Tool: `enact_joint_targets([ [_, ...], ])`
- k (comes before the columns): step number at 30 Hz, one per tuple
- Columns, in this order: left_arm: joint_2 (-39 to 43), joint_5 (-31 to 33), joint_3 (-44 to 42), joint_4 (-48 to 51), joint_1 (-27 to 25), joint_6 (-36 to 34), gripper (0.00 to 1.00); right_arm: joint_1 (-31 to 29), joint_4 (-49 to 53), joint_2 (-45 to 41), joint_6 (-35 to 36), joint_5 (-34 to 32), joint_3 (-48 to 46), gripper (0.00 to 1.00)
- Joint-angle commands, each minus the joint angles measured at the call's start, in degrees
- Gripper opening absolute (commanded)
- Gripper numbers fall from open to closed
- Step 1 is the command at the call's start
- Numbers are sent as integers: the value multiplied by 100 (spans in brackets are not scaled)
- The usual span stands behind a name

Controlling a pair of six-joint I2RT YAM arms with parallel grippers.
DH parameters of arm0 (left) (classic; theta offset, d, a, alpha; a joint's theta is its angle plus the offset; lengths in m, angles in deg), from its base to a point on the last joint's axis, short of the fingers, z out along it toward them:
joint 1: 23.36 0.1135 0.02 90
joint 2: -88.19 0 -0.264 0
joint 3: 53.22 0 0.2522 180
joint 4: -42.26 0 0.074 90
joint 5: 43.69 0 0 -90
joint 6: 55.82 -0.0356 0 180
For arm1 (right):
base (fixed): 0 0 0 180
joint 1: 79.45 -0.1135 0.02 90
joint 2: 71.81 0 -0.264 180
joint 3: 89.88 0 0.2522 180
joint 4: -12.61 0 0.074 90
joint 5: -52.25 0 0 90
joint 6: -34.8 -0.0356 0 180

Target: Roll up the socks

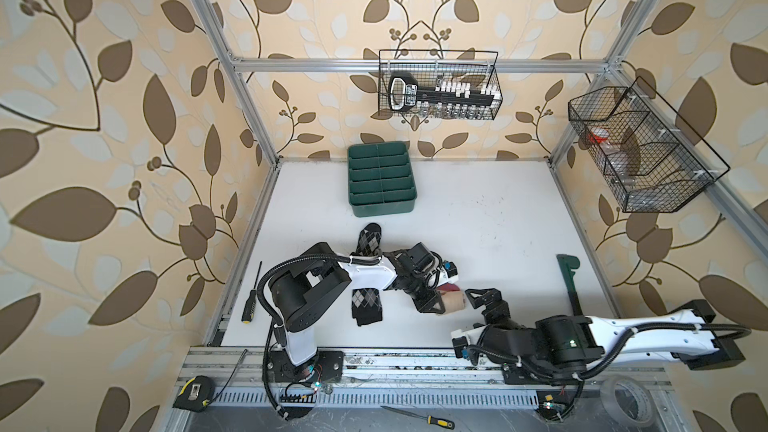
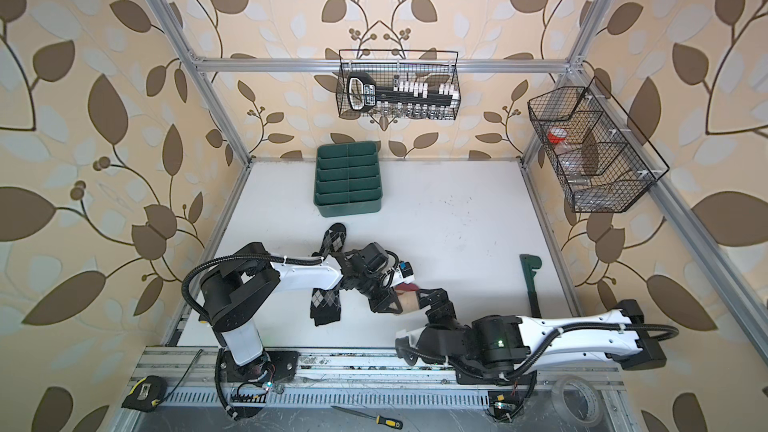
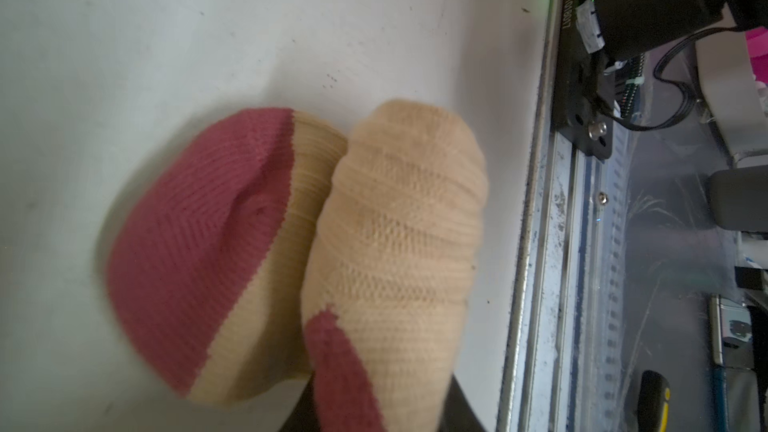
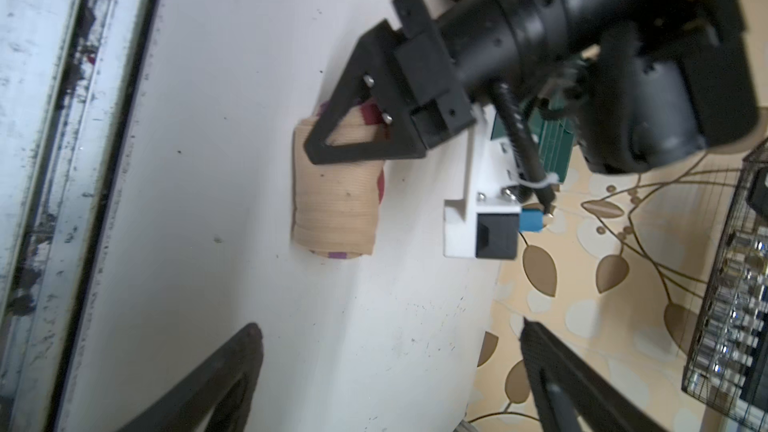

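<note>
White tabletop (image 1: pixel 478 222) is occupied by the rolled beige sock (image 1: pixel 455 300), which is clamped by the left gripper (image 1: pixel 438 304); the right gripper (image 4: pixel 388 326) is held wide apart beside it

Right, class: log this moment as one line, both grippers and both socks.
beige sock: rolled almost to toe | left gripper: shut on beige sock | right gripper: open, beside roll | argyle sock: flat, unrolled
</note>
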Motion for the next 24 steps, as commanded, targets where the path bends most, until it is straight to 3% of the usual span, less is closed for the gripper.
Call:
enact_joint_targets([
  [1,-271,228,-70,565,20,154,28,-172,-729,466,-172,-299,-240,97],
  [6,-240,152,-116,514,20,168,28,-43,-1758,1101,-38,-95,-651,98],
  [15,-289,-26,-159,455,20,185,29,572,-2916,2456,327,-551,-768,98],
  [24,-272,-180,-230,582,20,71,30,1131,-3416,3100,424,-897,-857,96],
])
